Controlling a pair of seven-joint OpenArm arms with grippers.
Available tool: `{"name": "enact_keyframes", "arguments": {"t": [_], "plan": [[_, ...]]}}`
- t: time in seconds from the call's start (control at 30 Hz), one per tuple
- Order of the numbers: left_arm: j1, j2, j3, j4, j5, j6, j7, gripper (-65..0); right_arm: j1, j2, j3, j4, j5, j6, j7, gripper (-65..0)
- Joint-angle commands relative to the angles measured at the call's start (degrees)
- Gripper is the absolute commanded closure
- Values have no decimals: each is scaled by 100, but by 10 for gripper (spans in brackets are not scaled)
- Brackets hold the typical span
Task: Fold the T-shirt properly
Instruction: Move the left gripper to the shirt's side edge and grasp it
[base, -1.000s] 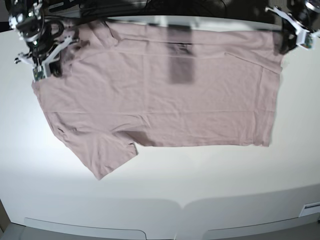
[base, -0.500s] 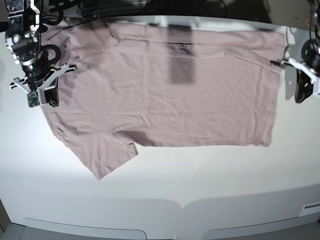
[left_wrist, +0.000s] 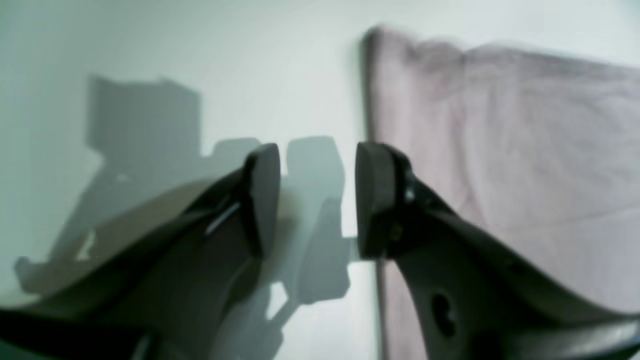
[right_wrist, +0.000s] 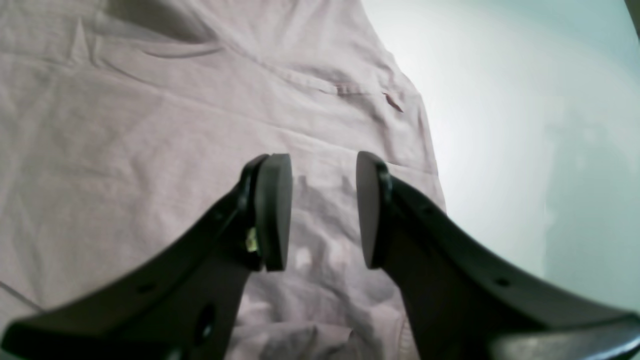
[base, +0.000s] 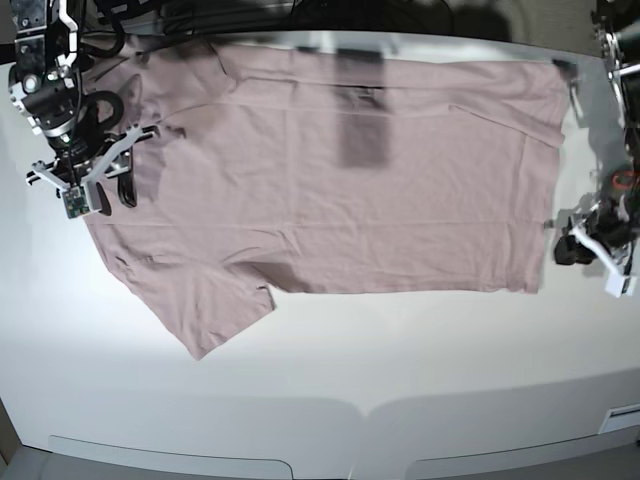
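Observation:
The dusty-pink T-shirt (base: 330, 190) lies spread flat on the white table, one sleeve (base: 205, 305) pointing to the front left. My right gripper (base: 112, 188) is open and empty above the shirt's left side; the right wrist view shows its jaws (right_wrist: 322, 210) apart over wrinkled fabric (right_wrist: 150, 125). My left gripper (base: 565, 250) is open and empty just off the shirt's right edge, near the lower right corner. In the left wrist view it (left_wrist: 317, 200) is over bare table, with the shirt's edge (left_wrist: 525, 150) under its right finger. I cannot make out the label patch.
The white table (base: 400, 360) reaches well beyond the shirt at the front and on both sides. Dark cables and arm bases (base: 150, 15) are along the back edge. A dark shadow (base: 362, 130) falls on the shirt's upper middle.
My left gripper has moved from the shirt's far right corner down along the right edge to near its lower right corner. My right gripper has moved slightly down and inward over the shirt's left side.

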Motion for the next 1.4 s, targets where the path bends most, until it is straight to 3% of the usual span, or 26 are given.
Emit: {"name": "enact_keyframes", "arguments": {"t": [0.0,0.3,0.43,0.63,0.83,0.9,1.07,1.2,1.3,1.37], "plan": [[-273,-105,166,-90,-66,-41,-81,-245,15,76,39,96,48,-28,74,-223],[-737,-85,1718,-645,-66,-41,-920,-245,15,76,39,96,46,-31,-33,-223],[-737,-26,1958,-654,-37,-41,-1154,-245,15,79,39,96,46,-28,-57,-223],[-734,109,1963,-667,542,-7,-1672,-245,13,76,39,96,48,-31,-96,-223],[-739,133,1961,-962,938,968,-2369,-245,13,79,39,96,46,-31,-162,-223],[-739,120,1961,-1119,951,1093,-2514,-245,15,79,39,96,46,-28,-160,-223],[-739,188,1961,-1440,949,1058,-2614,-245,15,79,39,96,48,-28,-157,-223],[-737,365,1961,-1589,953,363,-2524,-245,15,79,39,96,48,-28,-151,-223],[-737,457,1961,-1617,951,356,-2463,-241,13,79,39,96,46,-28,-160,-223],[-739,468,1961,-1617,905,350,-2306,-199,15,79,39,96,46,-31,-155,-223]]}}
